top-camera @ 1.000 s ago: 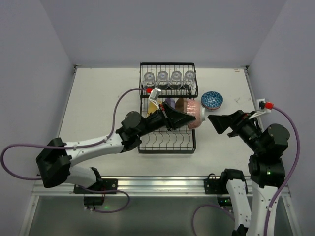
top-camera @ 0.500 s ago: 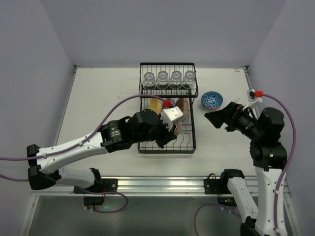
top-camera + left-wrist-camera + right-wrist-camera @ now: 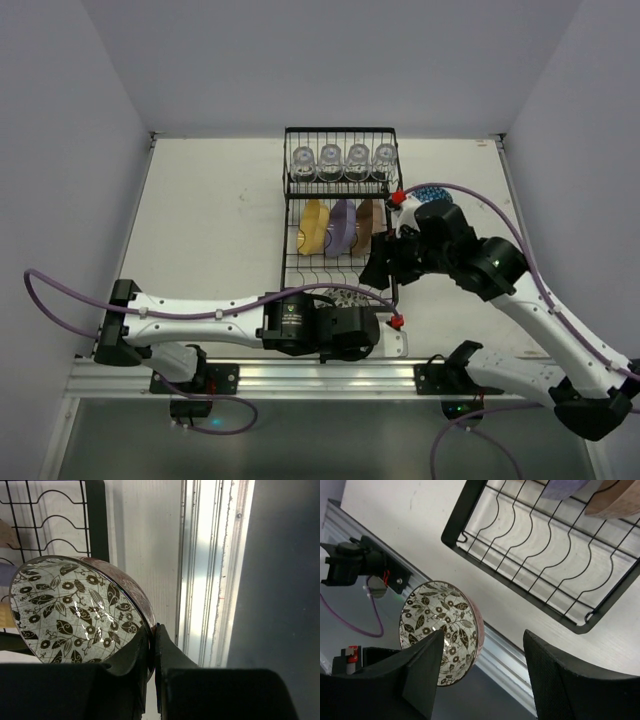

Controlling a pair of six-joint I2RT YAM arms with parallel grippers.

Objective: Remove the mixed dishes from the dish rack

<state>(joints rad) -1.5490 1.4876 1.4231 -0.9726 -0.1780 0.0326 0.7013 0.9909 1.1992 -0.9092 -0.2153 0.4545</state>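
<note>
My left gripper [image 3: 152, 645] is shut on the rim of a small bowl [image 3: 75, 610] with a dark leaf pattern inside and a pinkish outside. It holds the bowl tilted in front of the dish rack [image 3: 95, 520], near the table's front rail. In the right wrist view the same bowl [image 3: 445, 625] sits beside my right gripper [image 3: 485, 675], which is open and touches nothing. From above, the right gripper [image 3: 382, 278] hangs over the front right corner of the rack [image 3: 340, 290]. Several clear glasses [image 3: 340, 160] stand on the upper shelf. Yellow [image 3: 315, 227], purple [image 3: 343, 225] and brown [image 3: 370, 218] plates stand in the slots.
An aluminium rail [image 3: 300, 375] runs along the table's front edge, close to the held bowl. The left arm [image 3: 200, 312] lies across the front of the table. Grey walls close in the table at the back and both sides.
The left arm has carried the bowl from the rack's right side down to the front edge. The right arm has swung left over the rack's front right corner, its jaws narrowing a little.
</note>
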